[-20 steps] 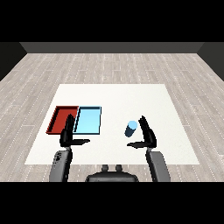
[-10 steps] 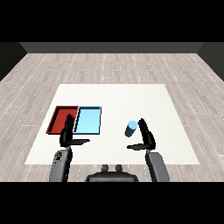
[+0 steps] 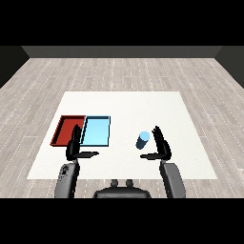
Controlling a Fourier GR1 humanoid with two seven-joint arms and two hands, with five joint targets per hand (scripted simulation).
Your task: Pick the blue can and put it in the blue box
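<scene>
On the white bench [image 3: 124, 102], the blue can [image 3: 142, 140] stands upright just left of the right hand [image 3: 162, 147], whose fingers are spread and grip nothing; the blue box [image 3: 96, 130] lies farther left, near the idle, straight-fingered left hand [image 3: 75, 147].

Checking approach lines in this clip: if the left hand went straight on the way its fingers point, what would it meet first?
Probably the trays: the left hand, fingers straight, points away from the robot along the seam between the red tray and the light blue tray. Its height above them is unclear.

Left hand [image 3: 74, 147] hides red tray [image 3: 66, 129] (partly).
</scene>
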